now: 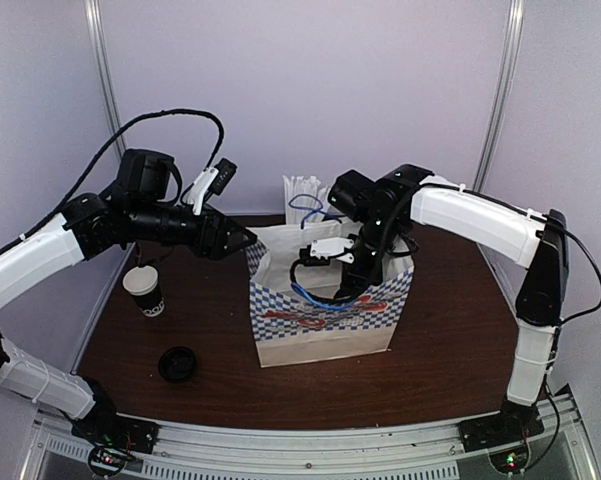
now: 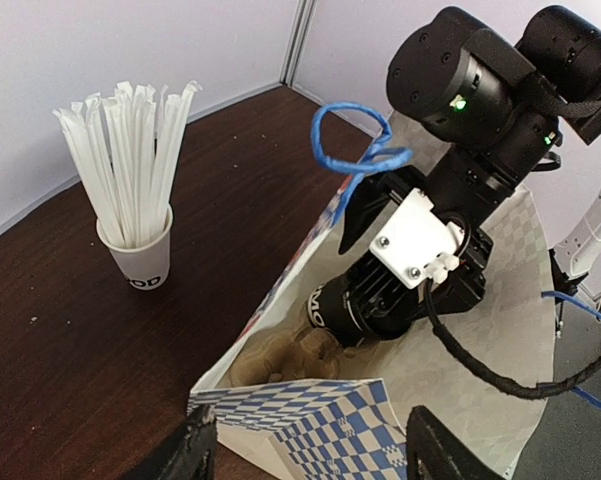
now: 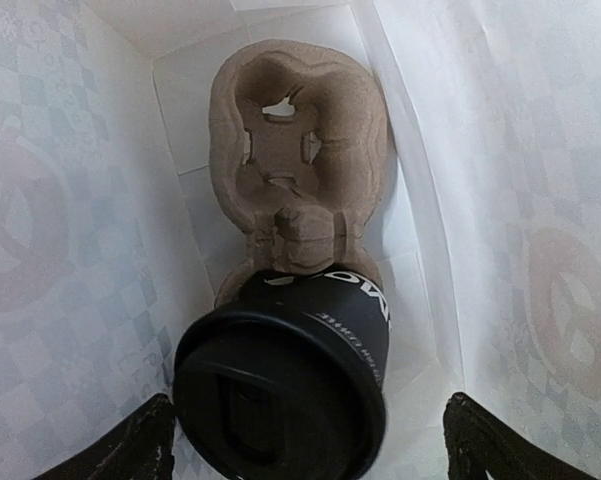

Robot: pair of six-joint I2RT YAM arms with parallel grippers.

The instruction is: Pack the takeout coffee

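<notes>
The right gripper reaches down inside the paper bag, its two dark, rough-edged fingers spread wide and holding nothing. A clear gap shows on the right side; whether the left finger brushes the lid cannot be told. Between the fingers is the takeout coffee, a black paper cup with white block lettering curving round its side and a smooth, glossy black plastic lid. It lies tipped over on the near part of a cup carrier of tan moulded pulp, matte and fibrous, with rounded lobes and a cut-out far pocket, lying flat on the bag's floor. The bag's thin white walls show a faint checker print through the paper.

The left gripper is also spread, with the bag's folded blue-and-white checkered rim between its fingers. A twisted blue cord handle loops above the mouth. On the dark wood-grain table, a white cup of paper-wrapped straws stands behind the bag, and a lidless black cup and a loose round black lid sit to the left.
</notes>
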